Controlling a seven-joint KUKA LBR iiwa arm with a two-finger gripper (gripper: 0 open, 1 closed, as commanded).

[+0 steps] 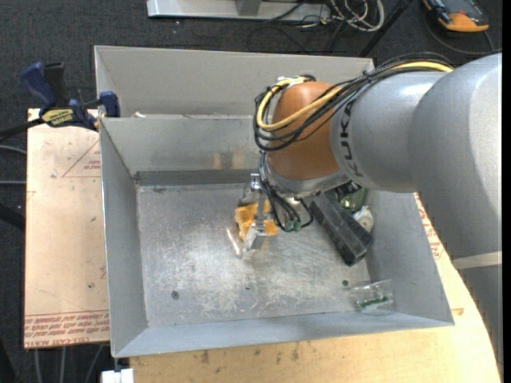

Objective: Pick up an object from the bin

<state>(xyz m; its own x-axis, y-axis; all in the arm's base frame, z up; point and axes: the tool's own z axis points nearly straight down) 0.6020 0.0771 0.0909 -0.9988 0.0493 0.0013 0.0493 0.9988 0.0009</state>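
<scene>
My gripper (pixel 252 236) hangs low over the middle of the bin floor, under the orange wrist cover. A small orange-yellow thing (pixel 246 213) lies right against the gripper's left side, partly hidden by it. Whether it is gripped I cannot tell. A long black bar-shaped thing (pixel 345 234) lies just to the gripper's right, slanting toward the bin's right wall, with a white and green piece (pixel 360 215) at its upper side.
A small clear packet with green inside (pixel 372 296) lies in the bin's front right corner. The arm covers the bin's back right part. The left half of the bin floor is bare scratched metal.
</scene>
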